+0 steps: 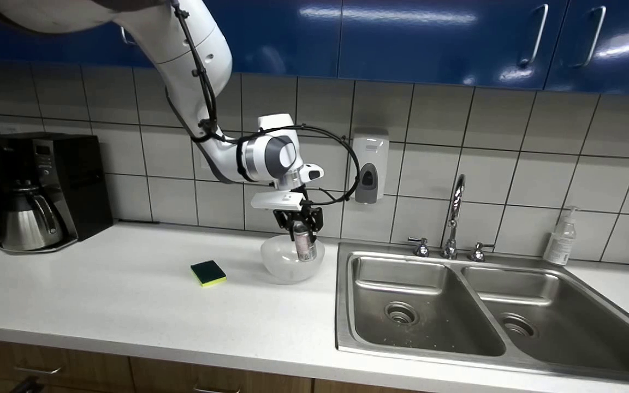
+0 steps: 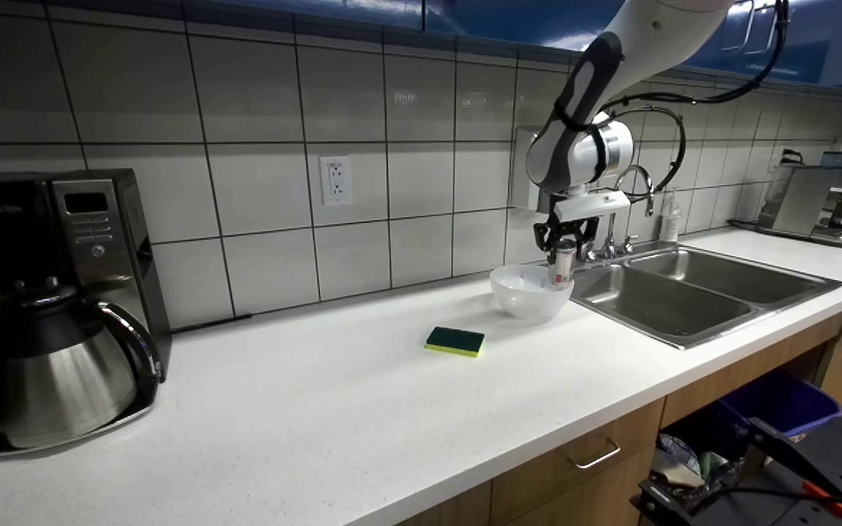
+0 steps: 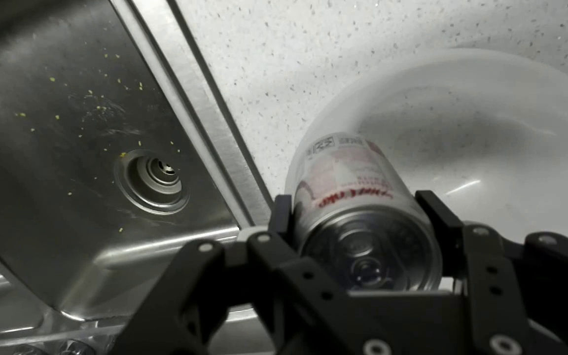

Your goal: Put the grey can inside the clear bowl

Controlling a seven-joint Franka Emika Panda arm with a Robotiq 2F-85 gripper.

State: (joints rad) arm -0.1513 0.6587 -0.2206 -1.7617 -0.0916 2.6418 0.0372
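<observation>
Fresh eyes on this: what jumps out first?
Probably the white arm, slanting down from the upper left in an exterior view. Next, the grey can held in the gripper, at the side of the clear bowl nearest the sink. Then the green-and-yellow sponge, vivid on the white counter.

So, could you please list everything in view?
Grey can: one, silver, in pincer
Clear bowl: one, whitish, by sink
Sponge: one, green-yellow, counter
Coffee maker: one, black-silver, counter
Carafe: one, silver-black, in coffee maker
Espresso machine: one, silver, beyond sink
Sink: one, silver, in counter
Faucet: one, chrome, behind sink
Faucet handles: two, chrome, flanking faucet
Pump bottle: one, whitish, behind sink
Dispenser: one, white-grey, tiled wall
Outlet: at least one, white, wall
Cabinets: several, blue, overhead
Counter: one, white, along wall
Drawers: several, brown, under counter
Bin: one, blue, under counter
Robot arm: one, white-grey, over counter
Pincer: one, black, on can
</observation>
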